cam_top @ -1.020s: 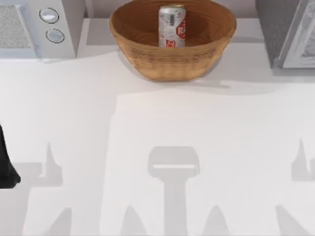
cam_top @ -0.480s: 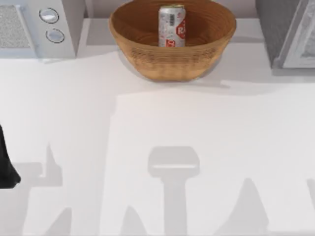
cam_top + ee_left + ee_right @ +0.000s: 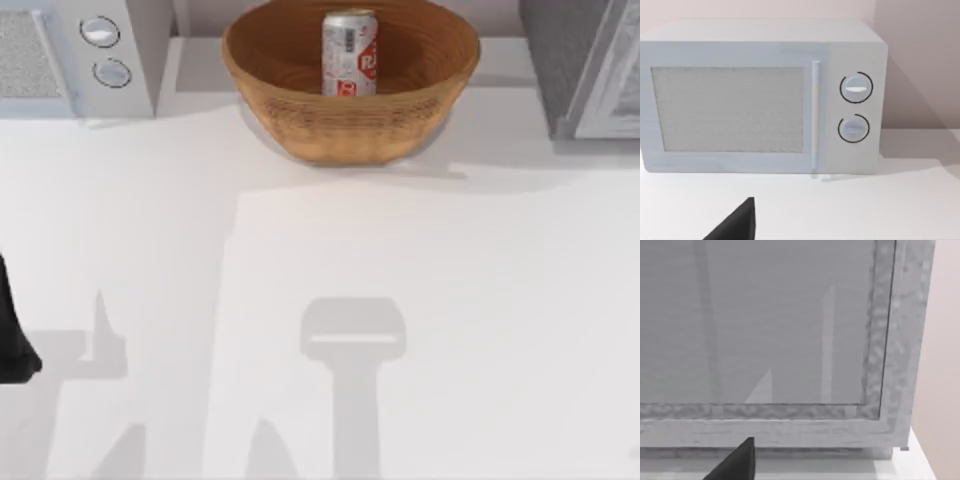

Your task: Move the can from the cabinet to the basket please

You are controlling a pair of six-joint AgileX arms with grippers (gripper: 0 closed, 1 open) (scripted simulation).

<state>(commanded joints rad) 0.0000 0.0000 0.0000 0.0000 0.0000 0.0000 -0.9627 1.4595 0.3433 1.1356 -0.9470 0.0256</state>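
can (image 3: pixel 349 52) stands upright inside basket (image 3: pixel 300 125), left of cabinet (image 3: pixel 560 60); left gripper (image 3: pixel 15 340), perhaps parked, sits far left; jaw states: cannot tell.

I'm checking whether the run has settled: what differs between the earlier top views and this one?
Only shadows on the table changed: the pointed shadow at the top view's right edge slid down toward the lower right corner and has all but left. The can stands upright in the basket as before; the cabinet, the microwave and the dark left arm at the left edge have not moved.
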